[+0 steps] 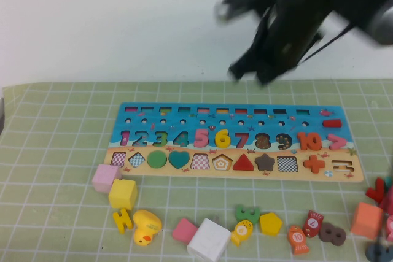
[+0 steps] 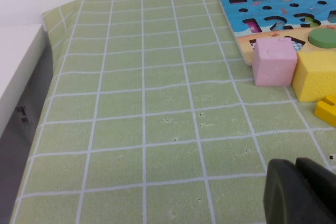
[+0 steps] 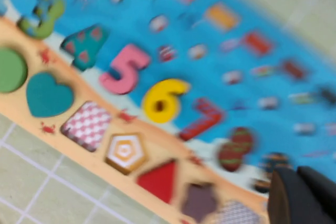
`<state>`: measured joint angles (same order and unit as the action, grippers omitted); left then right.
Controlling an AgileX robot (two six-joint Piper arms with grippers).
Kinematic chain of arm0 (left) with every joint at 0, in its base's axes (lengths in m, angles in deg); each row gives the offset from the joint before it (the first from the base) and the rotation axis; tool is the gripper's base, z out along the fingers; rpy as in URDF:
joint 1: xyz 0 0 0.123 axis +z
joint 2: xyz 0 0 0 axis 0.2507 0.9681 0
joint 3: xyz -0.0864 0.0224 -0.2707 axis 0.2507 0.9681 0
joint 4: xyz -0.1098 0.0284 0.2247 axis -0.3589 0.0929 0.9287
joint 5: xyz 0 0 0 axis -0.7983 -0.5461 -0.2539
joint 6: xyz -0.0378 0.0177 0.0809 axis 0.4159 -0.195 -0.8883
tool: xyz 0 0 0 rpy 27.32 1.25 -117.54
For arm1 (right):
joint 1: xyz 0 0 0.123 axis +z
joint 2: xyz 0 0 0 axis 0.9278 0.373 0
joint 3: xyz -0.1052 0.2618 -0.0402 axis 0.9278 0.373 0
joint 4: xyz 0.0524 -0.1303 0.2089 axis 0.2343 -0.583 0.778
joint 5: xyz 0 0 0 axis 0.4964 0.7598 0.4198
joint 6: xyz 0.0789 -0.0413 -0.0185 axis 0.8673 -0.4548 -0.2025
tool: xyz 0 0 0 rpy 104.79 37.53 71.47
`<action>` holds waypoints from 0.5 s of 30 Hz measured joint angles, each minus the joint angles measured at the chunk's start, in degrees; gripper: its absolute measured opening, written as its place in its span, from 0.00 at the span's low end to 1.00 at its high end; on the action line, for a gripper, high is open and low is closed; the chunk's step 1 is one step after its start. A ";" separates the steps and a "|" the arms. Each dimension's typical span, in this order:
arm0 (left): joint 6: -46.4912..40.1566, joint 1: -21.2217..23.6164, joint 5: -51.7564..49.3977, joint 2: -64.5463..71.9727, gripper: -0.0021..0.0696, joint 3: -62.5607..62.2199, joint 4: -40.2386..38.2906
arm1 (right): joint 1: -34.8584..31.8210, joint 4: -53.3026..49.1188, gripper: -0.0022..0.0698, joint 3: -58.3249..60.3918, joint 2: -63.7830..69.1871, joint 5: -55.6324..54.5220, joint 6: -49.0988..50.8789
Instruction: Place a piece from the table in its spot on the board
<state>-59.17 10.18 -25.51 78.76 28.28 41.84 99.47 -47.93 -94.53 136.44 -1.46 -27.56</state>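
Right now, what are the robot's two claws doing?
Left gripper: held back, out of the high view; cannot tell.
Right gripper: above the board; cannot tell.

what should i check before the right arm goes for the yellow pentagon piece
1. Pentagon slot on the board free: ok, only its patterned base shows.
2. Yellow pentagon piece reachable: ok, it lies flat on the mat, though the yellow fish sits close beside it.
3. Right gripper empty: cannot tell, it is blurred high above the board.
4. Left gripper out of the way: ok, it is held back, out of the high view.
5. Pink cube and yellow cube clear of the slot: ok, they are near the board's left corner.
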 joint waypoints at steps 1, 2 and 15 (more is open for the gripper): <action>0.00 0.00 0.00 0.00 0.03 0.00 0.00 | 0.00 -0.53 0.03 0.00 -2.25 0.28 -0.10; 0.00 0.00 0.00 0.00 0.03 0.00 0.00 | 0.00 -1.09 0.03 -0.14 -4.55 0.39 -0.21; 0.00 0.00 0.00 0.00 0.03 0.00 0.00 | 0.00 -1.55 0.03 4.81 -22.92 0.53 -3.81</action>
<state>-59.17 10.18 -25.51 78.76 28.28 41.84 99.47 -49.48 -89.71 113.52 -0.93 -31.38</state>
